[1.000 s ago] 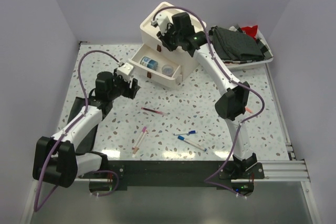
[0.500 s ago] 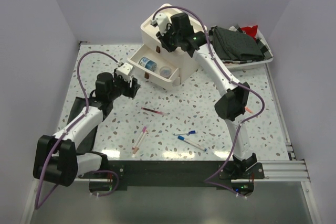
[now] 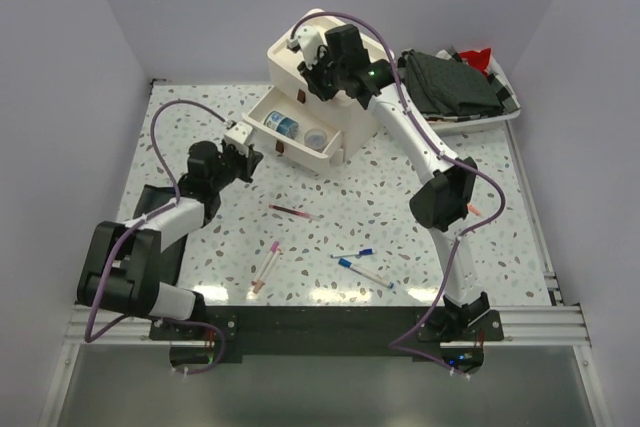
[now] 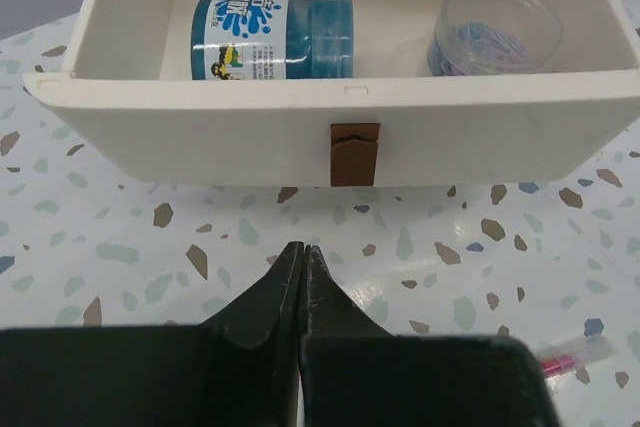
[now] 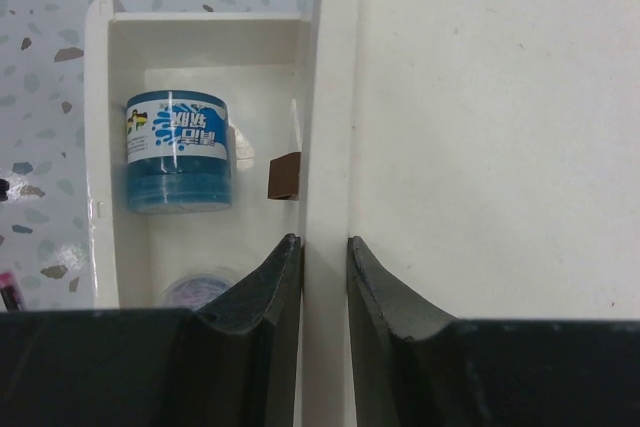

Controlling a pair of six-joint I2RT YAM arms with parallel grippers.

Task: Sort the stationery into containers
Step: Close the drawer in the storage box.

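Observation:
The cream cabinet point(image 3: 318, 52) stands at the back with its bottom drawer point(image 4: 340, 132) pulled out. In the drawer lie a blue jar point(image 4: 273, 37) and a clear round box of clips point(image 4: 495, 37). My left gripper point(image 4: 302, 247) is shut and holds nothing. It hovers over the table just in front of the drawer's brown handle point(image 4: 355, 154). My right gripper point(image 5: 322, 242) is shut on the cabinet's upper front edge point(image 5: 325, 97), one finger on each side. Loose on the table lie a maroon pen point(image 3: 290, 211), a pink pen point(image 3: 268, 265) and two blue-capped pens point(image 3: 360, 265).
A white tray of dark cloths point(image 3: 460, 87) sits at the back right beside the cabinet. A black pad point(image 3: 160, 222) lies under the left arm. The tip of a pink pen point(image 4: 572, 355) shows at the lower right of the left wrist view.
My left gripper has shut and moved a little closer to the drawer front, with its arm drawn in. The right gripper stays on the cabinet's edge.

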